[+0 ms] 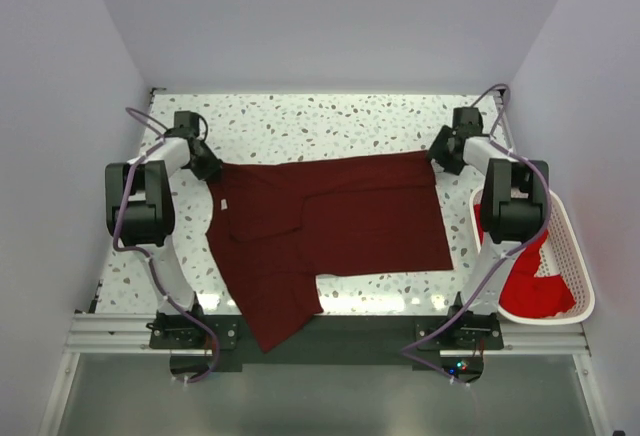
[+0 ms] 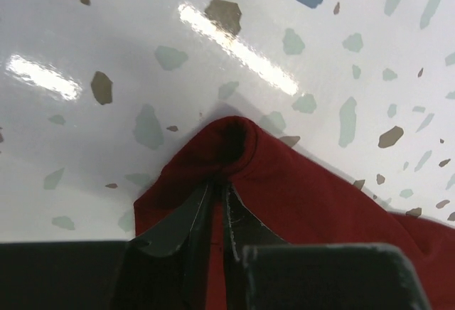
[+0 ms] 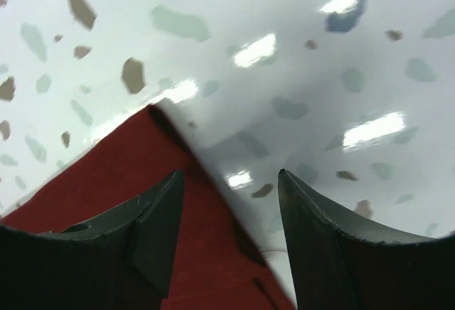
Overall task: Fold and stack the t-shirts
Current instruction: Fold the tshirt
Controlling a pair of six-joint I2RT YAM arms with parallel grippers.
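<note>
White speckled table (image 1: pixel 330 121) between pale walls; beside its right edge a white mesh basket (image 1: pixel 576 256) holds crumpled red t-shirts (image 1: pixel 535 281). Spread across the table lies the maroon t-shirt (image 1: pixel 340 221), one end draped over the near edge. Reaching to the far left corner, the left gripper (image 2: pixel 218 188) pinches a fold of its cloth; the right gripper (image 3: pixel 229 175) hangs with jaws apart over the far right corner. The shirt's white neck label (image 1: pixel 224 206) is too small to read
</note>
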